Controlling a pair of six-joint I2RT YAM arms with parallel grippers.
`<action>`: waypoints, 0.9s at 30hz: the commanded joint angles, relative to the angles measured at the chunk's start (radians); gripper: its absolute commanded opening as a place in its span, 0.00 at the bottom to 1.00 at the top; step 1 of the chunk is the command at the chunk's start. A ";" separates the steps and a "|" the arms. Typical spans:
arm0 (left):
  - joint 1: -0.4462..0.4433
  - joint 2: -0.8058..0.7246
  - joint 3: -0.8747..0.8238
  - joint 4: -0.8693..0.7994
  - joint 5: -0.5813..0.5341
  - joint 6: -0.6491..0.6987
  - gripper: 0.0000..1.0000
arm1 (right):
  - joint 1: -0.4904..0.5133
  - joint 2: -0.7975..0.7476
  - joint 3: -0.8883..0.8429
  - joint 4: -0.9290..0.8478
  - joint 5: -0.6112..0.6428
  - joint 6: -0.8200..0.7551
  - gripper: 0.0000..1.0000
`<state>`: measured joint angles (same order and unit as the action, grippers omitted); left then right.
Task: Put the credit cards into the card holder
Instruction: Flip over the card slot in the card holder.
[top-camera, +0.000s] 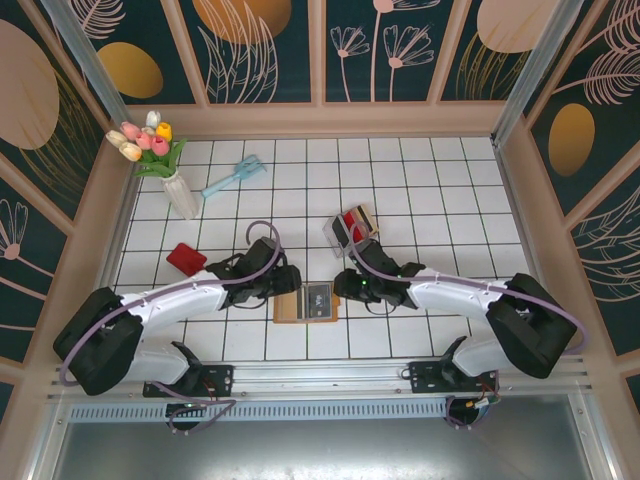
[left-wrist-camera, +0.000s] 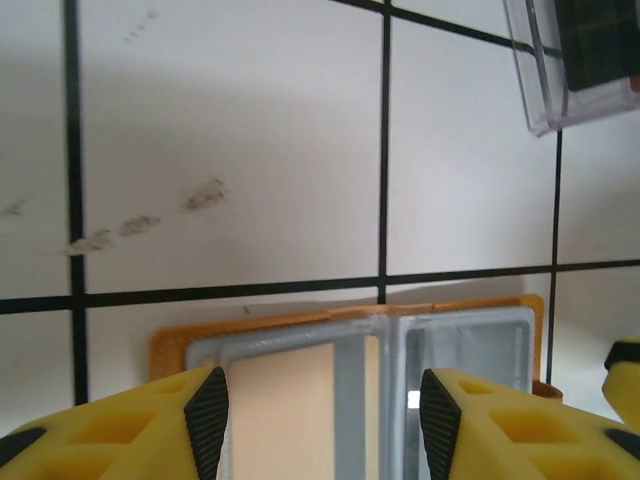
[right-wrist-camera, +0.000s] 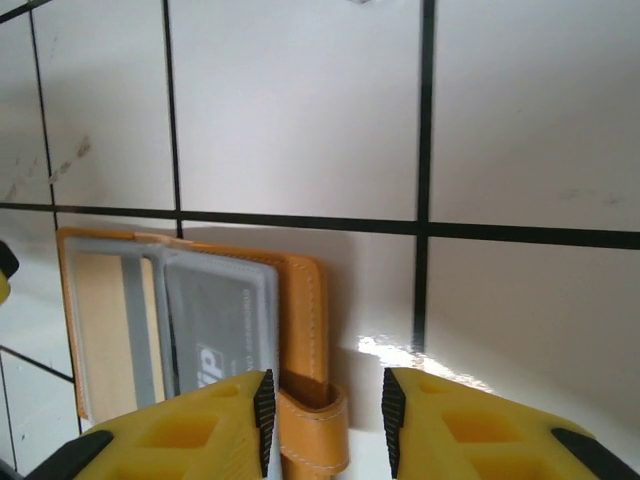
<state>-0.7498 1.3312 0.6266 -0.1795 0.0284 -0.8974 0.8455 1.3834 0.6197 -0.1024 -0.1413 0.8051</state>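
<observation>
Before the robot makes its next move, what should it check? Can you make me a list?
1. The card holder lies open and flat: ok.
2. Cards are tucked in its pockets, a tan card and a grey card: ok.
3. The left gripper is open and holds nothing: ok.
4. The right gripper is open and clear of the snap tab that lies between its fingers: cannot tell if a finger touches it.
5. Every card is put away: not ok. The red card lies loose, far from the holder.
6. The clear tray is emptied: not ok. A black card sits in it.
</observation>
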 joint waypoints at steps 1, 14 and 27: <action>0.033 -0.035 -0.036 -0.006 0.020 0.016 0.56 | 0.020 0.029 0.054 0.030 -0.072 -0.043 0.34; 0.063 -0.041 -0.112 0.047 0.039 -0.006 0.56 | 0.068 0.127 0.093 0.031 -0.077 0.001 0.35; 0.064 0.021 -0.139 0.134 0.135 -0.008 0.46 | 0.069 0.146 0.102 0.087 -0.112 0.022 0.28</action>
<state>-0.6876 1.3365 0.4992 -0.0937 0.1162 -0.9020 0.9054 1.5326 0.6968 -0.0334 -0.2375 0.8181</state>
